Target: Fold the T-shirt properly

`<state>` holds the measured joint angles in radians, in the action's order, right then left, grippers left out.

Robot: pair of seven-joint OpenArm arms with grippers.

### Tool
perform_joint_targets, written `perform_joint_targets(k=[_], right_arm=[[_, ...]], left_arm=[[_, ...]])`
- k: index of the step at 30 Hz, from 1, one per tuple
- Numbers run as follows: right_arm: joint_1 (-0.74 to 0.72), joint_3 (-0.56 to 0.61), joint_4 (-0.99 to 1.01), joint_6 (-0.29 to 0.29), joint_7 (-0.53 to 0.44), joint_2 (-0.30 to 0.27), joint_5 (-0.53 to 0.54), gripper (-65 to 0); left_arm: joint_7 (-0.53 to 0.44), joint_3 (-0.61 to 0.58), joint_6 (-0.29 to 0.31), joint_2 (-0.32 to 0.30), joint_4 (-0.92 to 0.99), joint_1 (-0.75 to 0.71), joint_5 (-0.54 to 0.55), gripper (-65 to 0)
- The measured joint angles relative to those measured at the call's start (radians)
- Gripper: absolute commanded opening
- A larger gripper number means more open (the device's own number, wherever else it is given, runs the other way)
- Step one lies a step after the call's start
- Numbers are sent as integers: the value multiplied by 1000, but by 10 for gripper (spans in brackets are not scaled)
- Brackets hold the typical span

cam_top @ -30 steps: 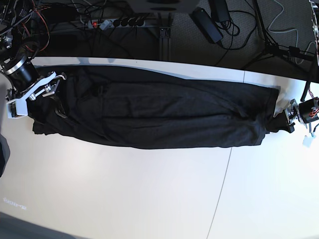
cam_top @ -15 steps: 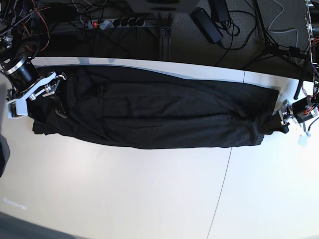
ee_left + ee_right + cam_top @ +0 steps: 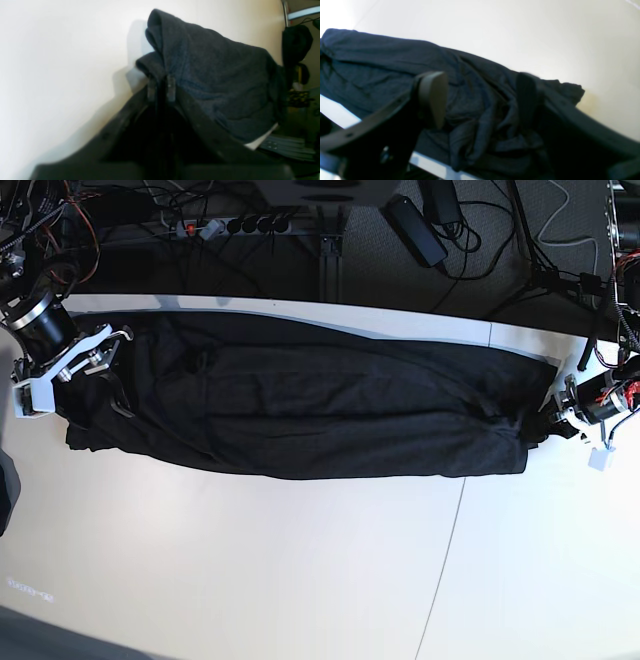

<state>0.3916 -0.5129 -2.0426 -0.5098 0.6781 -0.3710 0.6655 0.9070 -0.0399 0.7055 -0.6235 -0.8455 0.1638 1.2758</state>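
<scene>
Right gripper: white-framed w/ black pads, at base view's left edge, jaws spread wide, astride the shirt's bunched end; nothing pinched. Wrist view shows both pads apart over fabric.
Shirt: large black short-sleeved cotton T-shirt, folded into a long narrow band lying across the white tabletop, far side, spanning nearly arm to arm. Wrinkled, left end bunched, right end squarer.
Left gripper: black fingers, at base view's right, clamped tight on a raised fold of the shirt's edge.
Writing: none legible; no graphic showing.
Hard to see: wrist views blurred; left gripper mostly cut off at base view's edge; cables behind table dim.
</scene>
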Motion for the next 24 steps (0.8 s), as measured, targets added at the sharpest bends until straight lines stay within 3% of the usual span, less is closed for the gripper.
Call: perform_joint_targets(k=[3,6,15,19,24], right_arm=[[0,0,0,0,0,0,0,-222],[0,0,0,0,0,0,0,-222],[-1,0,0,0,-4,0,0,-222],[-1,0,0,0,-4,0,0,-222],[0,0,0,0,-4,0,0,-222]], left_arm=[[-92,-3,3,-5,2,-3,-33,-650],[-190,-4,3,-20,8,14,-148,-650],[-192,-6,-2,-11,14,194,-391,-650],[-220,-6,-40,-21,9,264,-517,-650],[-189,-6,-61,-24,-174,251,-554,-650]])
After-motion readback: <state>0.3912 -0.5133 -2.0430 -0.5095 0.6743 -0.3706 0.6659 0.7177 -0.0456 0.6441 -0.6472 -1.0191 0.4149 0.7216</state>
